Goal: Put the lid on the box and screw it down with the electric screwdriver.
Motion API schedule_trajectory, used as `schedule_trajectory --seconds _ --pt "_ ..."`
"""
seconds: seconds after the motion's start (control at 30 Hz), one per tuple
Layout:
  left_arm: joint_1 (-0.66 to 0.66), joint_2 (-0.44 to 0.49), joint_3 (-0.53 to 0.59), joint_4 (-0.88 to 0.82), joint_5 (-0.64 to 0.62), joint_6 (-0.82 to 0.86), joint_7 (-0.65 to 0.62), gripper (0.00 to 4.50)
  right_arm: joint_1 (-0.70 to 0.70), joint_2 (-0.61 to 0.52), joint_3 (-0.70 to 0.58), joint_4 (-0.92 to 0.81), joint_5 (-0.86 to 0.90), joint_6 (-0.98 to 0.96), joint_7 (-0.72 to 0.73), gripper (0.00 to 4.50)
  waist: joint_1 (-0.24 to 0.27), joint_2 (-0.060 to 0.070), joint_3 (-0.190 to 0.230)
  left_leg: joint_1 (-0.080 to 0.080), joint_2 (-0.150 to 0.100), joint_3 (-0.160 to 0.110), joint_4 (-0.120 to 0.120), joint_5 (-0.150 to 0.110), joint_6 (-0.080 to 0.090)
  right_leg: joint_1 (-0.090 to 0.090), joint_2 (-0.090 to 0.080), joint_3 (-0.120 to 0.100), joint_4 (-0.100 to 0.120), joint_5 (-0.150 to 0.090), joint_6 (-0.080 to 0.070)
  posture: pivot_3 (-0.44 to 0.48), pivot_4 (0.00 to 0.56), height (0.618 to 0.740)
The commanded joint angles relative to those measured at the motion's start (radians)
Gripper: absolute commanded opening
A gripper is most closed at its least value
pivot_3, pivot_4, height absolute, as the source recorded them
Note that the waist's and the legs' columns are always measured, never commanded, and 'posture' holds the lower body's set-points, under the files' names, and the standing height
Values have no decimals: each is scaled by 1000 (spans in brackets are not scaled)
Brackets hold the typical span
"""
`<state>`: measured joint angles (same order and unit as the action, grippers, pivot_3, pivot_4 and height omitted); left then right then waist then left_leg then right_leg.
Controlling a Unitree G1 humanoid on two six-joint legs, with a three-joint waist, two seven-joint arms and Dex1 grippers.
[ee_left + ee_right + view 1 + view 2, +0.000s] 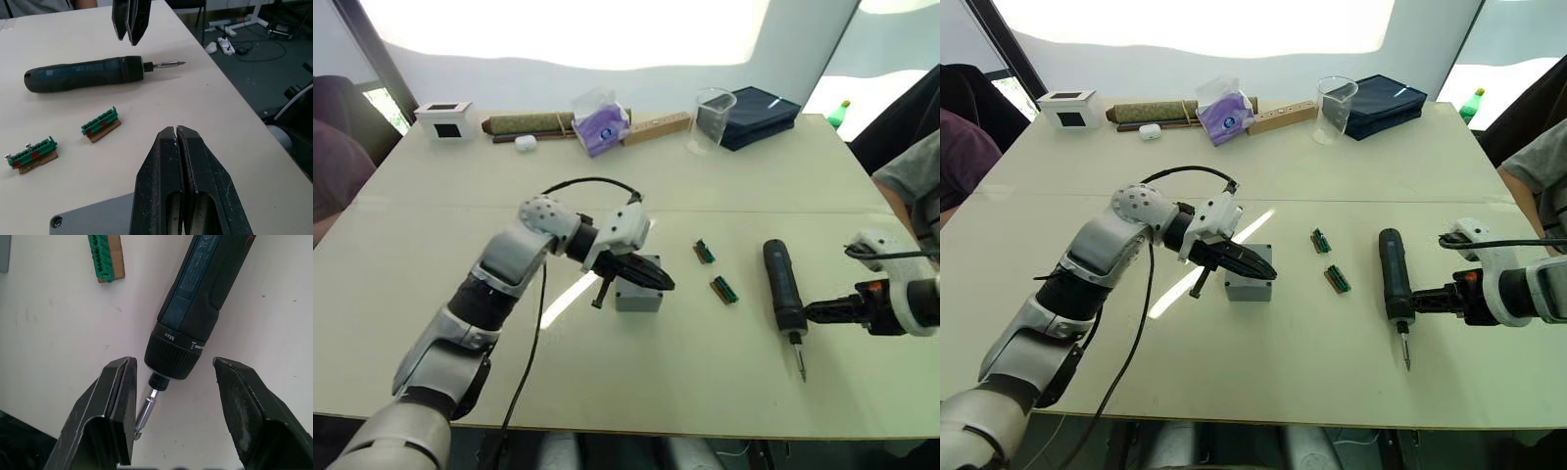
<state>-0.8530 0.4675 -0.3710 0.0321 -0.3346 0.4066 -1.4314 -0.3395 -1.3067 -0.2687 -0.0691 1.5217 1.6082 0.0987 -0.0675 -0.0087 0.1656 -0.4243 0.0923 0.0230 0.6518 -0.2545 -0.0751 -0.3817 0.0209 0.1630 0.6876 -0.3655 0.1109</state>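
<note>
On the table (431, 245), lying flat: electric screwdriver (783, 284), right gripper (173, 396) straddling its bit end, fingers apart; left gripper (177, 142) pressing together over the box (638, 294).

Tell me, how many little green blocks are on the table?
2. One green block lies between the box and the electric screwdriver. The other green block lies just beside it, nearer the table's front edge. More could hide behind the arms.
</note>
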Motion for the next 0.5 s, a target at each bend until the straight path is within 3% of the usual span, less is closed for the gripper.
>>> schedule_trajectory --seconds 0.03,0.27,0.5 --pt "0 6 13 -33 5 -5 12 0 -108 24 79 61 71 6 -85 2764 0 0 0 0 0 0 0 0 0 0 0 0 0 0 0 0 150 739" --pt "15 0 16 -52 6 15 52 0 -227 132 229 137 39 6 -219 2764 -2 -3 0 0 1 0 0 0 0 0 0 -1 0 0 0 0 150 739" --pt "34 5 23 -69 1 33 79 0 -228 144 346 99 27 6 -281 2764 -6 -7 -1 7 2 0 0 0 0 6 1 -1 0 0 -1 0 150 739"
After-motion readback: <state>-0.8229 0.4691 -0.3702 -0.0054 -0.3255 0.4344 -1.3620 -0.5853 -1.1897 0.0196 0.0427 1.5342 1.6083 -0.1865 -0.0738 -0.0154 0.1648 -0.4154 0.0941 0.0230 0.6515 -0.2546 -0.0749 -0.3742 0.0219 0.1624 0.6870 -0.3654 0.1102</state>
